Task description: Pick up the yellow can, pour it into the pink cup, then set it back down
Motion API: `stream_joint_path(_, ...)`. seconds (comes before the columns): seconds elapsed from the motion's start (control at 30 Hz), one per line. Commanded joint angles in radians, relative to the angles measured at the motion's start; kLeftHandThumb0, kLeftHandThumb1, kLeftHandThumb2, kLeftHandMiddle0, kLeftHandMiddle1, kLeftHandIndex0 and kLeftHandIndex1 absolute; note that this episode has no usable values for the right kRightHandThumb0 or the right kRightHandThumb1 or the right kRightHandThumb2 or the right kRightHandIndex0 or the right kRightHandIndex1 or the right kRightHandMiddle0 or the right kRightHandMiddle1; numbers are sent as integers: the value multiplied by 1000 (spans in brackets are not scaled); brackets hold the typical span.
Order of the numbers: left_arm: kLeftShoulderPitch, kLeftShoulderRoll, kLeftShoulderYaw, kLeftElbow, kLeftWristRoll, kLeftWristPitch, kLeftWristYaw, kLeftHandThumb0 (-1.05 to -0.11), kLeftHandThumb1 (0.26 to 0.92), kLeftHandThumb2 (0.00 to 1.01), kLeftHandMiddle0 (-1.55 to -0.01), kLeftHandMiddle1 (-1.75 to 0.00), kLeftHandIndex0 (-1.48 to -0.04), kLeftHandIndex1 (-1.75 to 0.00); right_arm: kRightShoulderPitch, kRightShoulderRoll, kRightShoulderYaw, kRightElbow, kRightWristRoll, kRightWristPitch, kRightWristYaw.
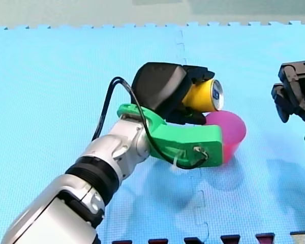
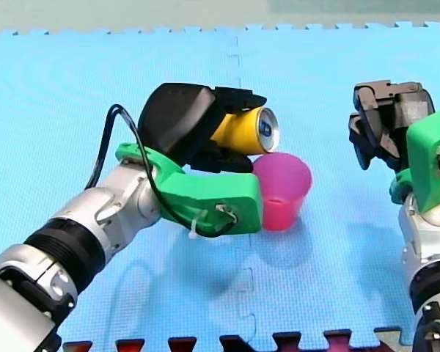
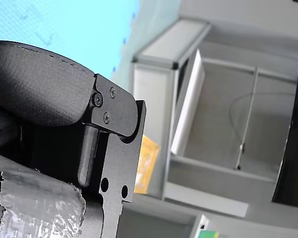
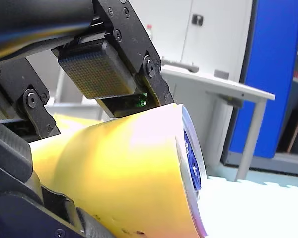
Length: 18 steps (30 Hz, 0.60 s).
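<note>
My left hand [image 2: 194, 125] gripped the yellow can [image 2: 243, 132], tipped on its side, its top just above the pink cup [image 2: 284, 196] standing on the blue foam mat [image 2: 59, 95]. My right hand [image 2: 385, 121] hung curled, holding nothing, well apart.

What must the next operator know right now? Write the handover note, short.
Left hand: shut on the yellow can, held in the air.
Right hand: raised to the right of the pink cup, touching neither can nor cup.
Can: tipped on its side, top end just over the cup's rim. Cup: upright on the blue mat.
Done: pickup and tilt over the cup. No stream is visible.
Left: finish the pour, bring the can upright, set it down on the mat.
</note>
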Motion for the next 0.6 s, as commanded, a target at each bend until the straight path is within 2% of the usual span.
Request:
stream_joint_path(0.0,-18,7,-6,4,7,7,9,-471,827,1,-1370,-160,-1275,-5,-6,-3,-2,-1,5,-1,9)
stream_joint_path(0.2,-23,4,-11,10,11,18,4,-427,840,4,-1346,-123,-1229,0,-4,-6,-5,-1,10,1,29)
stream_joint_path(0.57,-22,7,-32,-12,29,46,-1,-392,849,3,-1266,-37,-1113,1,-6,-6,-7,4,6,0,29)
